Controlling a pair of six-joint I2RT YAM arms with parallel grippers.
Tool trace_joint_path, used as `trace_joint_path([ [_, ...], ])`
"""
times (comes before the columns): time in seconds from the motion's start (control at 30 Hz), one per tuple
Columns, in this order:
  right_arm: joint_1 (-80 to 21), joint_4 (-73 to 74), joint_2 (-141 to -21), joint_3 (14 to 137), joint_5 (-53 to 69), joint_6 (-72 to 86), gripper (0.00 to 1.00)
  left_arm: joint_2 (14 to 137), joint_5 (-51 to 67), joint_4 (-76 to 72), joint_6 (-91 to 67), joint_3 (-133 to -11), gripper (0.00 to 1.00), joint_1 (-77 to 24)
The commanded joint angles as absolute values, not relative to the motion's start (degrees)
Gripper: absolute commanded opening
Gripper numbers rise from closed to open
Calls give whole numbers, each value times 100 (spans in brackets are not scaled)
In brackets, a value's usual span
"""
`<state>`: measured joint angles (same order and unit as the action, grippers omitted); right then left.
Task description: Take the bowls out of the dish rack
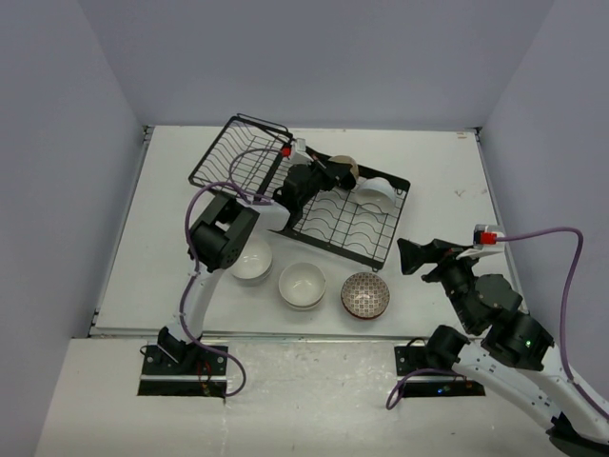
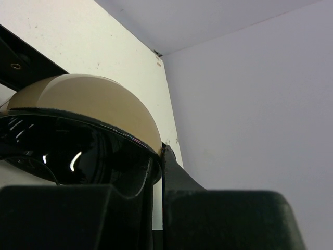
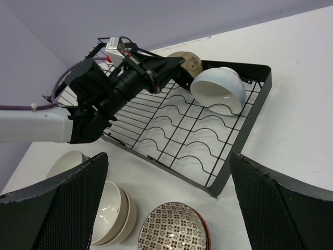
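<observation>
Now, dish rack (image 3: 177,130) holding white bowl (image 3: 218,91), beige bowl (image 3: 189,62)

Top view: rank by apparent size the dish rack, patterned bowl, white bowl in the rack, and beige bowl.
1. dish rack, largest by far.
2. patterned bowl, seen full-face.
3. white bowl in the rack, in plain view.
4. beige bowl, smallest, partly hidden by the left gripper.
</observation>
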<state>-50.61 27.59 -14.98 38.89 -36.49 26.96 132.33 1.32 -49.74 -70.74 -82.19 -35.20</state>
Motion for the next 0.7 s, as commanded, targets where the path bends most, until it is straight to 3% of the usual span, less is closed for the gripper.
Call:
trace_joint_path([
  [0.0, -5063, 2733, -1485, 3894, -3630, 2645, 99, 12912, 475, -6873, -6794, -8701, 0, -3480],
  [0.4, -5063, 2795, -1477, 3920, -3621, 2654, 99, 12919, 808, -7655, -6478, -8543, 0, -3463],
  [0.67, -5063, 2777, -1476, 3894, -3595, 2654, 99, 12964, 1265, -7261, -6082, -8718, 0, -3428],
])
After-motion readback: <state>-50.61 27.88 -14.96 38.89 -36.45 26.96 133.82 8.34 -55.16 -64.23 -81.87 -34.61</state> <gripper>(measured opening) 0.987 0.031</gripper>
